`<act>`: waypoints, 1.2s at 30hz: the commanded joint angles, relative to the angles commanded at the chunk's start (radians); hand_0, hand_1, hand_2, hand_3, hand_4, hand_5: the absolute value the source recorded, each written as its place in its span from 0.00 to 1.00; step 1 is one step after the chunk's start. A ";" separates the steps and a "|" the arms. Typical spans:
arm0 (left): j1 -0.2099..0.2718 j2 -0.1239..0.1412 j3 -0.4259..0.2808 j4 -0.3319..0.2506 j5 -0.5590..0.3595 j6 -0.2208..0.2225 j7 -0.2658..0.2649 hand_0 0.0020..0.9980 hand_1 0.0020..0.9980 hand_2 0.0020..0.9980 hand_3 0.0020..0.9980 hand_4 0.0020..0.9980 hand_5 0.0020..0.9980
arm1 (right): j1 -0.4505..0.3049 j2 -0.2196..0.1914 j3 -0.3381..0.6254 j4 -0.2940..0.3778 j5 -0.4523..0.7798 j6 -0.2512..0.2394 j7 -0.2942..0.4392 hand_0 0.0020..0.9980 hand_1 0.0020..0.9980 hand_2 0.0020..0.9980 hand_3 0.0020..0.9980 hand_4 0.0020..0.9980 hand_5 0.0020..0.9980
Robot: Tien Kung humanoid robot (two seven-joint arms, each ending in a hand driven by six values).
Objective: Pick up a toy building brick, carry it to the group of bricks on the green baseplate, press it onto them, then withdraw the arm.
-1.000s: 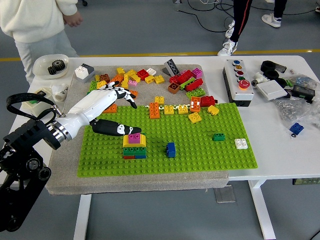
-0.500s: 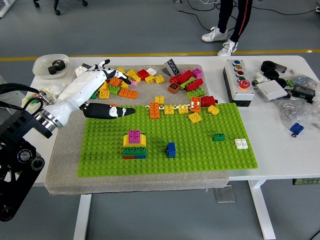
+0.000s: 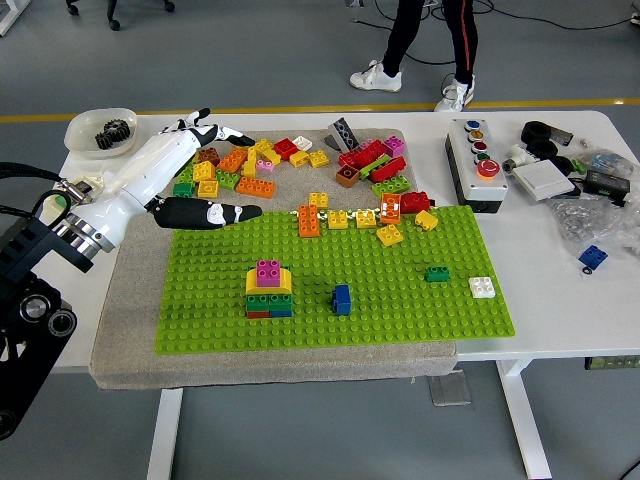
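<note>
Now left hand (image 3: 195,170) upper left of frame, fingers spread, grasping nothing, over loose bricks (image 3: 250,160). Brick stack (image 3: 268,289) with magenta brick (image 3: 268,271) on top sits lower left on green baseplate (image 3: 400,300).

Left arm (image 3: 45,260) entering from the left edge, black at the shoulder and elbow joints, white along the forearm, angled up and toward the far left of the table. Left hand (image 3: 190,170) stretched out flat, palm down, fingers (image 3: 222,132) spread and extended toward the right, gripping nothing. Thumb (image 3: 205,213) black, held apart on the near side, pointing right. Wrist ringed in silver, close to the left edge. Legs of a person (image 3: 420,40) standing beyond the far side.
</note>
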 joint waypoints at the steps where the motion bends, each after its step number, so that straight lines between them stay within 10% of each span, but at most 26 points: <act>1: 0.000 -0.001 -0.005 -0.001 -0.005 -0.002 0.001 0.93 0.78 0.77 0.83 1.00 0.56 | -0.001 0.001 0.000 0.000 0.000 0.000 -0.002 0.75 0.65 0.73 0.63 0.90 0.47; 36: -0.054 -0.023 -0.007 0.020 -0.013 -0.026 0.010 0.90 0.77 0.78 0.83 1.00 0.52 | -0.005 0.013 -0.003 0.000 0.000 -0.010 -0.013 0.75 0.65 0.73 0.63 0.88 0.46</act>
